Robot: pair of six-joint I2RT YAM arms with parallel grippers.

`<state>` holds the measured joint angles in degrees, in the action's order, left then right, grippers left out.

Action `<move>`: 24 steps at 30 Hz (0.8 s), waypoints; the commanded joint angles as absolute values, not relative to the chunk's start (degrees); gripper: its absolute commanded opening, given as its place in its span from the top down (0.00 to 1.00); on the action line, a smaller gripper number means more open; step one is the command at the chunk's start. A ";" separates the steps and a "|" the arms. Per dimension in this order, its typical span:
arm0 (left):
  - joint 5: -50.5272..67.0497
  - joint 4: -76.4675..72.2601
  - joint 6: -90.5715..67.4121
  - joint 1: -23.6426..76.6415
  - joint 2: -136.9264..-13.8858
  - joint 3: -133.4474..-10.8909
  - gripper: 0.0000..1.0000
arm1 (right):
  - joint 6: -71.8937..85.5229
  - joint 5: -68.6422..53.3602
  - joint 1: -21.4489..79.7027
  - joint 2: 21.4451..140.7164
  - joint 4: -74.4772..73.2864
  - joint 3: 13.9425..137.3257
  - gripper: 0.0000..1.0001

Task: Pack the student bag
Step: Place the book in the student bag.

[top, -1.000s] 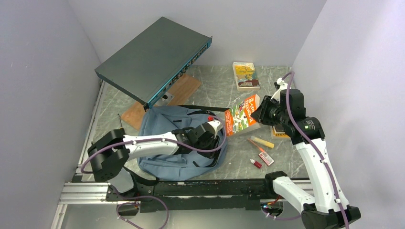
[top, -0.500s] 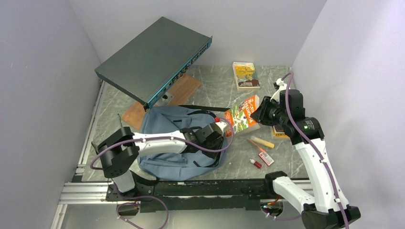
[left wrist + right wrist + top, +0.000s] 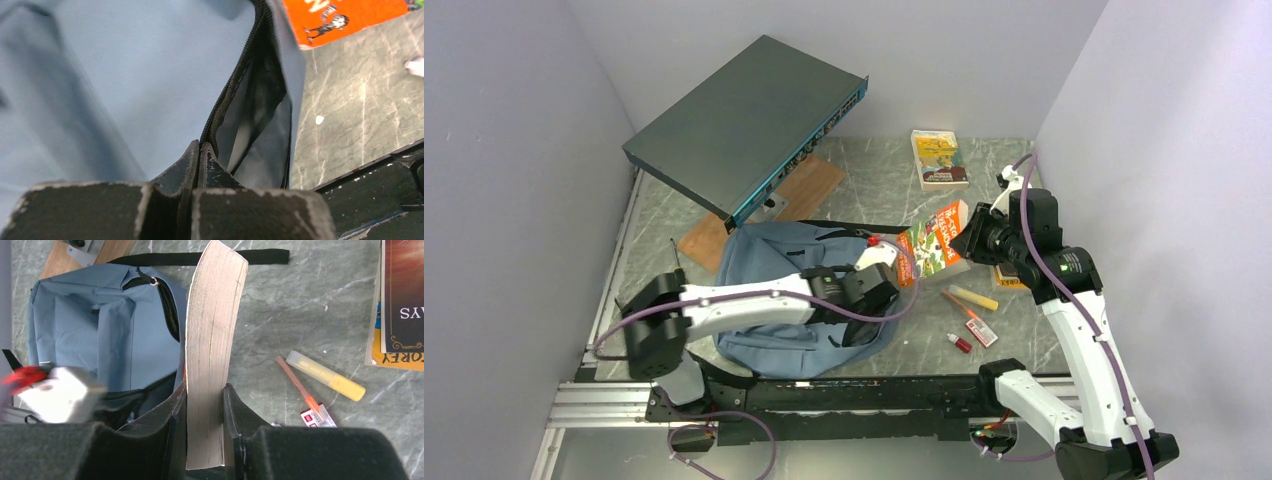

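Note:
The blue-grey student bag (image 3: pixel 774 260) lies in the middle of the table, its black zipper open on the right side. My left gripper (image 3: pixel 882 290) is shut on the bag's zipper edge (image 3: pixel 216 115) and holds the dark opening (image 3: pixel 260 120) apart. My right gripper (image 3: pixel 964 240) is shut on an orange book (image 3: pixel 929 245), held on edge just right of the bag's opening. In the right wrist view the book's page edge (image 3: pixel 212 315) stands between my jaws (image 3: pixel 205 395), with the bag (image 3: pixel 100 330) to its left.
A dark grey metal box (image 3: pixel 749 125) leans over a wooden board (image 3: pixel 804 190) at the back left. A book (image 3: pixel 939 158) lies at the back, more books (image 3: pixel 400 300) under my right arm. A yellow highlighter (image 3: pixel 325 375), an orange pen (image 3: pixel 957 303), a small red-white box (image 3: pixel 981 332) and a red bottle (image 3: pixel 960 343) lie front right.
My left arm has shifted, its wrist moving slightly up and toward the back, and its gripper has shut on the bag's zipper edge. My right gripper and the orange book have barely moved.

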<state>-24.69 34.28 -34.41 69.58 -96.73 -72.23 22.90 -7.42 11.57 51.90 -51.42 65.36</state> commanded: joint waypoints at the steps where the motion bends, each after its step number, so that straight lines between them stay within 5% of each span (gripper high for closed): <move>1: -35.27 33.35 -37.40 69.70 -83.50 -68.17 1.00 | 21.85 -6.44 11.86 51.15 -48.86 69.02 1.00; 14: -42.42 18.61 -37.40 69.83 -63.53 -53.72 1.00 | 25.36 -22.35 11.87 55.92 -55.42 82.25 1.00; 20: -39.12 15.44 -36.61 69.87 -63.02 -52.42 1.00 | 32.31 -31.14 12.16 57.14 -45.95 67.49 1.00; 24: -37.17 14.62 -36.96 70.05 -63.08 -51.86 1.00 | 35.82 -25.35 12.30 55.92 -39.57 60.75 1.00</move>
<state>-37.76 20.16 -37.63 69.80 -64.64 -51.94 29.78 -25.08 12.14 57.41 -50.35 64.62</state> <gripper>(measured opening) 0.012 0.261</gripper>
